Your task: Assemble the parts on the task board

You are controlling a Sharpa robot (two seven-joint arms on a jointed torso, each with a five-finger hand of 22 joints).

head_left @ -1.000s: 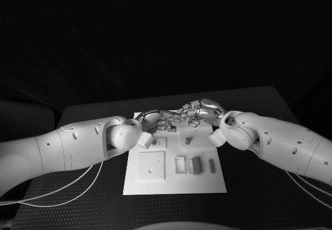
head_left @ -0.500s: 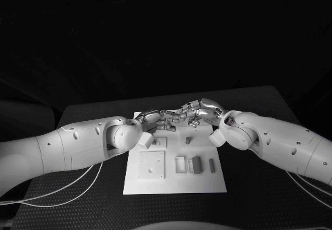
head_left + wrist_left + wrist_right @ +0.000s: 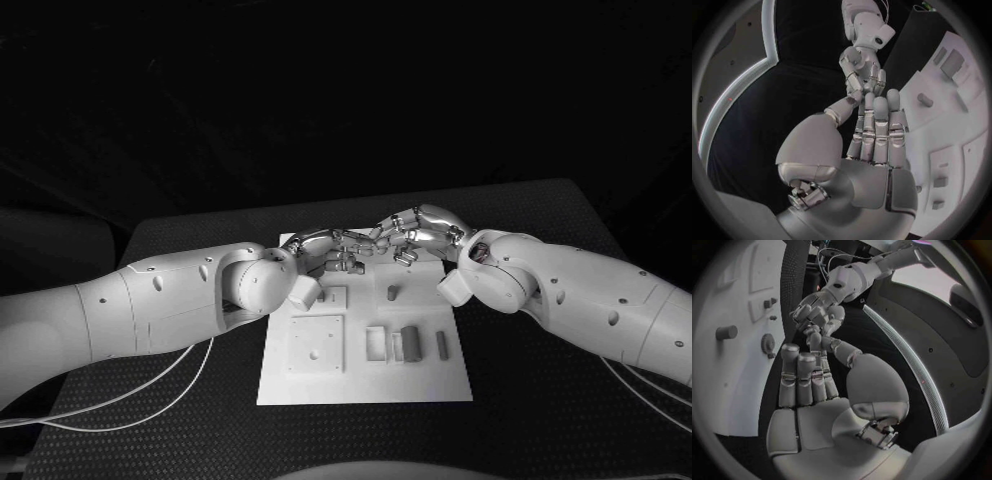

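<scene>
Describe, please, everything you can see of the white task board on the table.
The white rectangular task board lies flat on the black table, its long side running away from the robot. A raised square plate sits near-left, slim upright blocks near-right, a short peg farther back. Both silver hands, left and right, hover together over its far end.

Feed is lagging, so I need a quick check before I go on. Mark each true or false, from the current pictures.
1. Both hands meet over the far end of the task board. True.
2. The left hand rests on the near edge of the board. False: it is at the far end, close to the right hand.
3. A short peg stands upright on the board. True.
4. The board hangs over the table edge. False: it lies flat on it.
</scene>
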